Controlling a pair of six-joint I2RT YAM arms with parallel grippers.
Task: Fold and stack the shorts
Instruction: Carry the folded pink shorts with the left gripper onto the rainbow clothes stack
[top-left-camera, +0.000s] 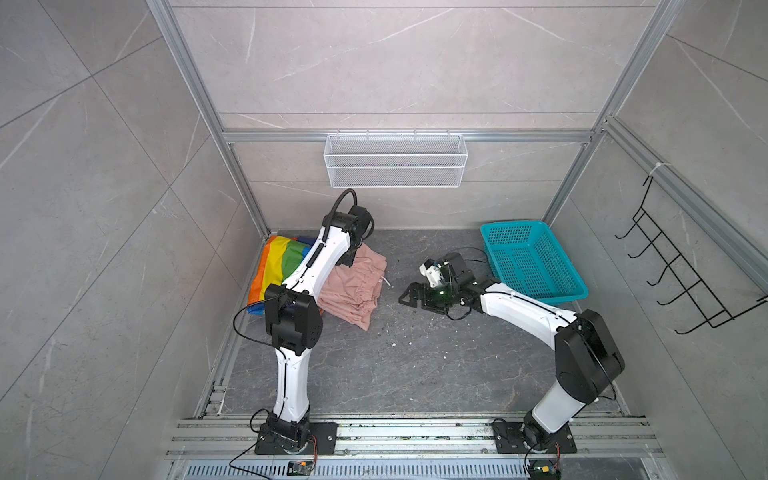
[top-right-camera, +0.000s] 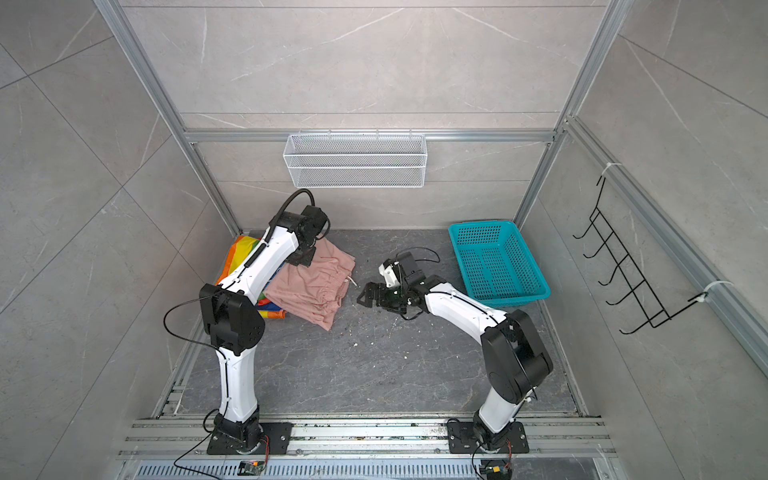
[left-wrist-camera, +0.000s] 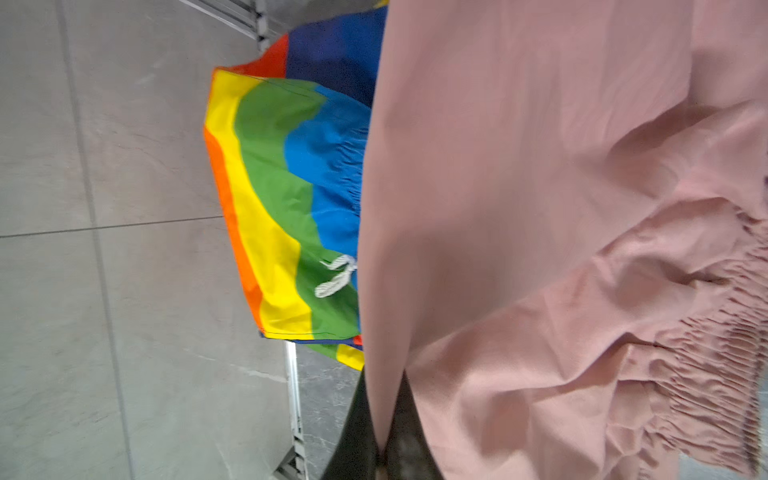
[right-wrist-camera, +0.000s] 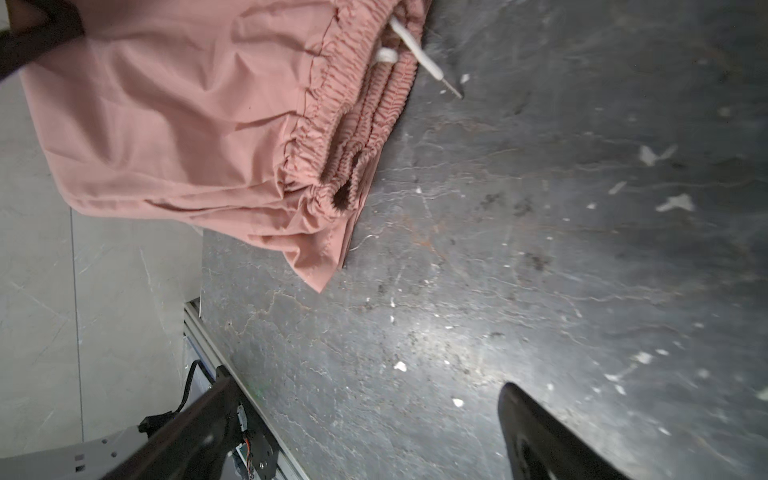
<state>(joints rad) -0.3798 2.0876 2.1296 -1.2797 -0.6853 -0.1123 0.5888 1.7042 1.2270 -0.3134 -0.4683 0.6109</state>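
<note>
Right gripper hangs with jaws spread wide well above the dark table, about dead centre, holding nothing. Dusty pink shorts sit bunched at 10 o'clock (white drawstring poking out toward the middle). Left gripper is pinched tight on the fabric at their far edge. Rainbow-striped shorts lie partly under them, further out toward 10. Teal basket sits at 2 o'clock.
</note>
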